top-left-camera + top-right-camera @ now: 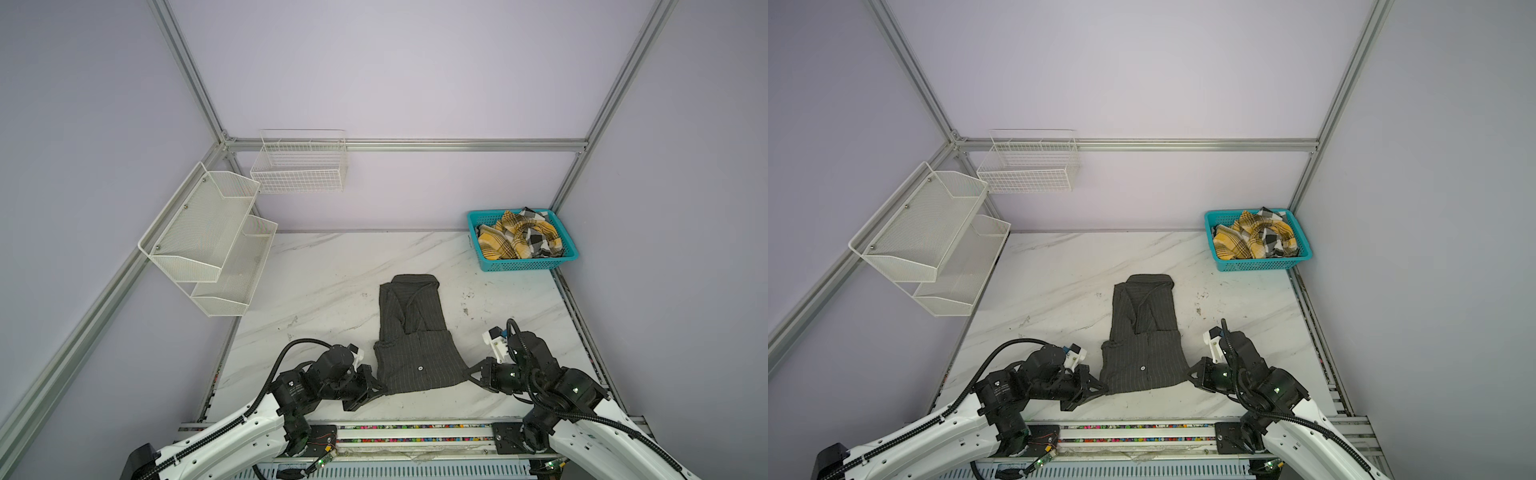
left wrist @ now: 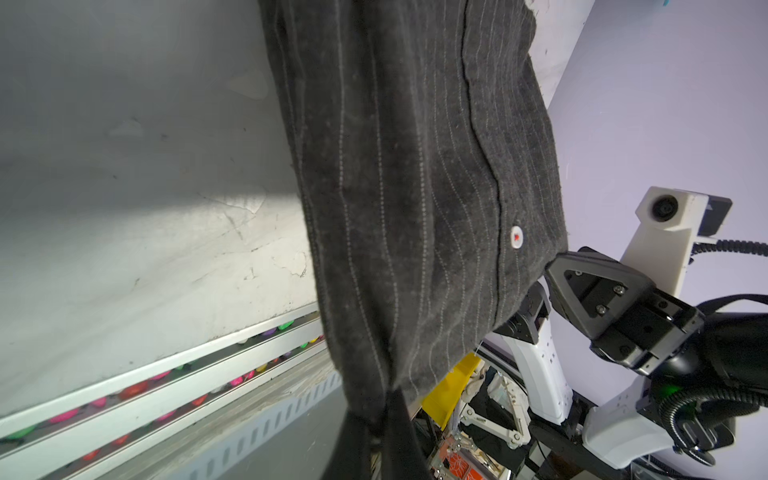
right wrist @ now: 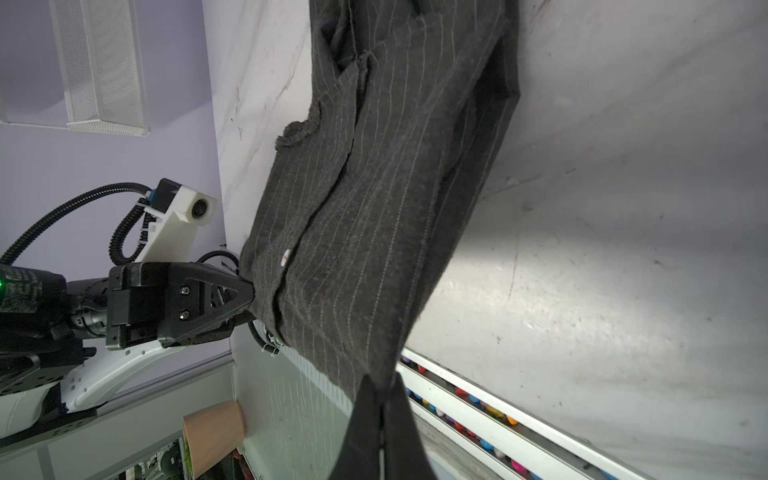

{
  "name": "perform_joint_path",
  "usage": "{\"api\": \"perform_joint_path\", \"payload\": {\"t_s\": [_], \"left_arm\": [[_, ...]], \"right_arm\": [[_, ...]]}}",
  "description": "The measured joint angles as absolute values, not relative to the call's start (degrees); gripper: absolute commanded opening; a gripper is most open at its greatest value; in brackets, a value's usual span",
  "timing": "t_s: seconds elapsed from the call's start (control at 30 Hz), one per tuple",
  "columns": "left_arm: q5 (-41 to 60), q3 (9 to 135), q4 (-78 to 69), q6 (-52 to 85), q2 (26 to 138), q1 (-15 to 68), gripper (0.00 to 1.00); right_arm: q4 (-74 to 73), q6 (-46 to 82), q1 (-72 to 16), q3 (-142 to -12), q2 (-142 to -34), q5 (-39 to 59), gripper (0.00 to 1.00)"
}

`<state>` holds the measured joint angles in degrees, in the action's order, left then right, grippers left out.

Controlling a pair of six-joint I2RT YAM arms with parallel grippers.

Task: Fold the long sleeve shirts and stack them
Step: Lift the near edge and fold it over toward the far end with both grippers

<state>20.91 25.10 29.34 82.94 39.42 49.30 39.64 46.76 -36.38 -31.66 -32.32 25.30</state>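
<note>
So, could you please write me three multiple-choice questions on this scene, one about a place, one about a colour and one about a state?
1. Where is the plaid shirt?
A) draped over an arm
B) in the teal basket
C) on a wall shelf

2. What colour is the laid-out shirt on the table?
A) dark grey with thin pale stripes
B) plain white
C) red

3. What are the left gripper and right gripper doing?
A) both open, clear of the cloth
B) only the left holds cloth
C) both shut on the laid-out shirt's near corners

Answers:
1 B: the yellow, black and white cloth is bunched inside the teal basket.
2 A: pale pinstripes on dark cloth show in both wrist views.
3 C: each wrist view shows its fingers pinched on the hem.
</note>
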Motion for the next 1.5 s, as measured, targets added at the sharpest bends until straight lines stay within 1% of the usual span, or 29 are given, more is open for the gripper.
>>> {"api": "perform_joint_path", "payload": {"t_s": [0.13, 0.27, 0.53, 0.73, 0.87, 1.07, 1.33, 1.5], "left_arm": [[17.3, 32.2, 32.9, 82.4, 43.9, 49.3, 0.0], [15.0, 37.0, 35.6, 80.7, 49.6, 48.8, 0.0], [14.9, 37.3, 36.0, 79.7, 50.9, 47.3, 0.0], [15.8, 41.1, 37.0, 77.5, 54.8, 45.8, 0.0], [16.8, 41.5, 37.4, 76.8, 56.4, 45.8, 0.0], [18.2, 41.4, 37.9, 77.6, 54.6, 46.8, 0.0], [16.4, 41.4, 39.8, 82.4, 51.6, 56.8, 0.0], [14.4, 41.3, 40.9, 85.1, 46.1, 58.5, 0.0]], "right_arm": [[39.0, 45.7, -36.3, -38.9, -38.2, 22.1, 0.0], [37.1, 45.3, -36.2, -40.4, -41.1, 20.1, 0.0], [36.8, 45.3, -36.2, -38.2, -39.0, 19.7, 0.0], [36.6, 45.3, -36.1, -38.3, -40.2, 18.3, 0.0], [36.7, 44.9, -36.0, -38.2, -40.5, 17.6, 0.0], [37.6, 44.2, -36.0, -36.4, -36.6, 17.6, 0.0], [42.1, 44.1, -36.0, -35.1, -31.0, 18.2, 0.0], [43.7, 42.8, -36.1, -35.1, -28.1, 19.8, 0.0]]}}
